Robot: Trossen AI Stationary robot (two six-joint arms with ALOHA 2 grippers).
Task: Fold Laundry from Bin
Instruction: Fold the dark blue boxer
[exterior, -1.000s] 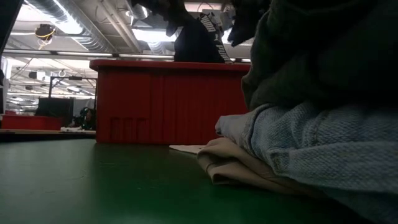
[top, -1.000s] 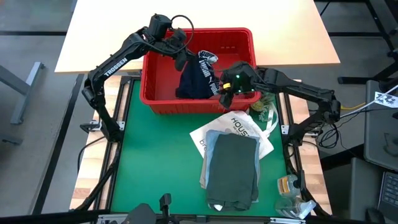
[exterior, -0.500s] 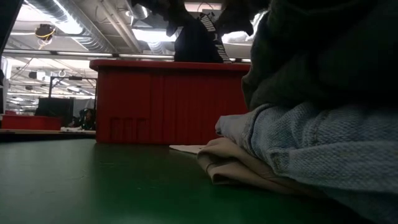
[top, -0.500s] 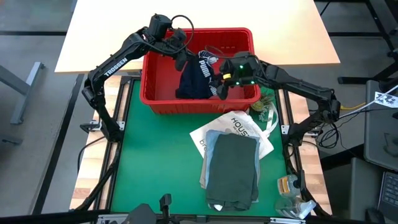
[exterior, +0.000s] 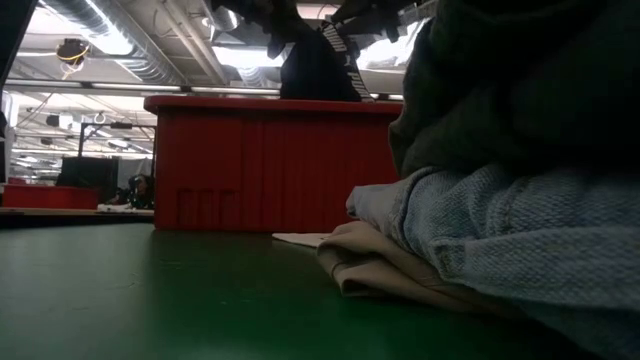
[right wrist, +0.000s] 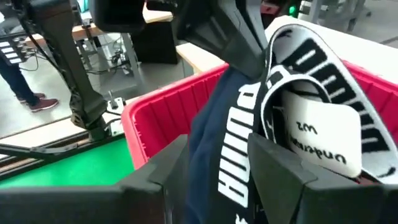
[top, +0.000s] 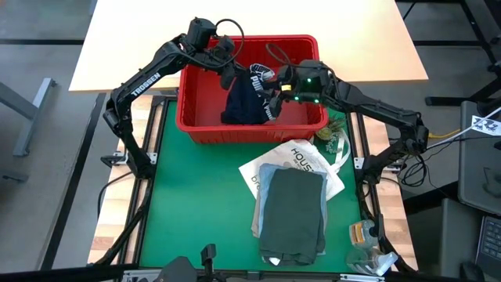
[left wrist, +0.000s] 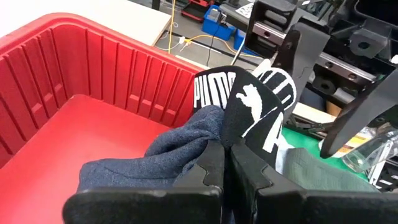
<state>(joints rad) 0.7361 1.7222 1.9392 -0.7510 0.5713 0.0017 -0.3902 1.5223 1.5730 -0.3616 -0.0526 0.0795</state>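
Your red bin [top: 249, 117] sits at the far end of the green table [top: 203, 211]. Inside it, a pair of navy shorts [top: 244, 100] hangs partly lifted, the lower cloth draping down to the bin floor; nothing else shows in the bin.

Your left gripper [top: 228, 77] is over the bin, its jaws fully closed on the shorts just below the black waistband with white lettering [left wrist: 249, 109], which folds over right above those jaws.

Your right gripper [top: 274, 84] is just beside the left one, over the bin's middle. Its jaws stand partly open, with the waistband and navy cloth lying just ahead of the two fingers [right wrist: 283, 180].

Nearer you than both jaws, outside the bin, folded garments are stacked on a white tote bag [top: 293, 157]: a dark olive one [top: 293, 207] on top, light blue [exterior: 520, 240] and beige [exterior: 375, 262] beneath.
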